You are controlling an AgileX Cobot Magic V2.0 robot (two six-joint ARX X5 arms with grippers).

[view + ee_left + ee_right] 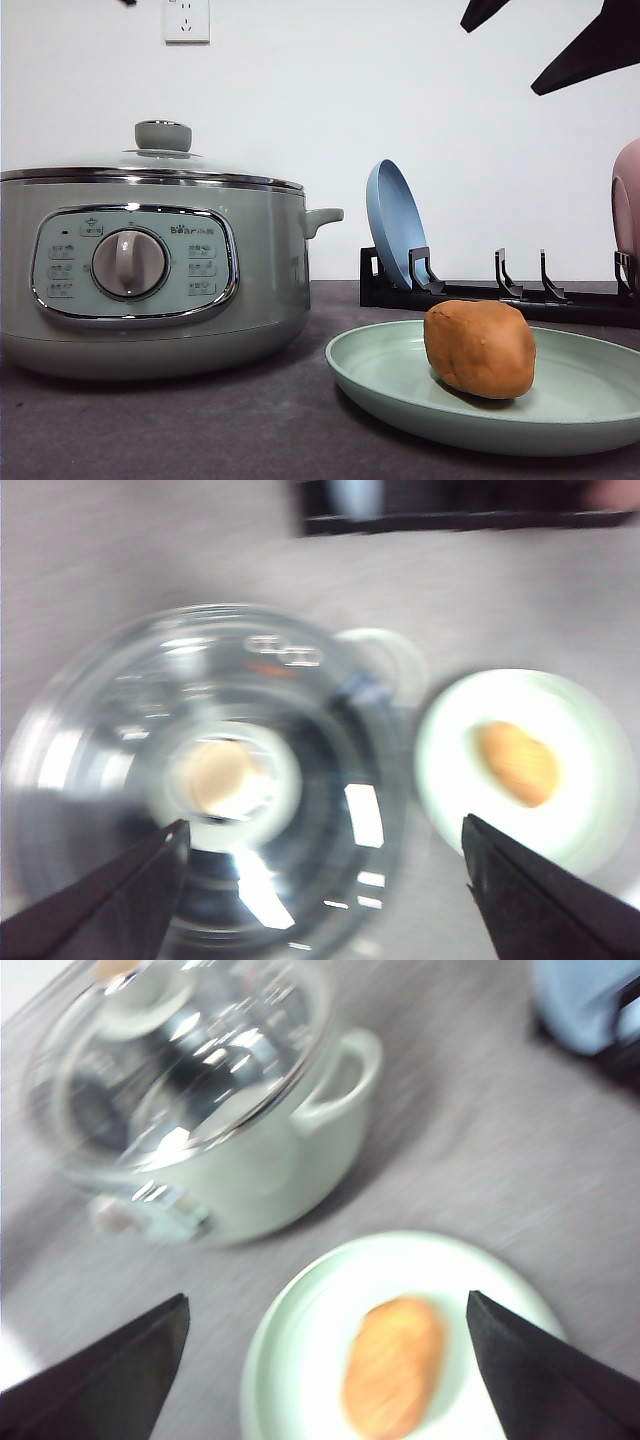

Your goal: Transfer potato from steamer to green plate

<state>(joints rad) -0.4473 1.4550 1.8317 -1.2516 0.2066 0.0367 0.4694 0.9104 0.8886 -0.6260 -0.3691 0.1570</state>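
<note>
Front view: potato (480,349) on green plate (590,400), rack (500,293) behind.

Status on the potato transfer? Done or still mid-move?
Looks done: the potato sits on the green plate, and the steamer has its glass lid on. In hand: nothing; the left gripper above the lid and the right gripper above the plate are both open. Left: nothing visible.

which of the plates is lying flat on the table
The green plate, flat on the table with the potato on it. The blue plate stands on edge in the black rack behind, and the pink plate stands upright too.
</note>
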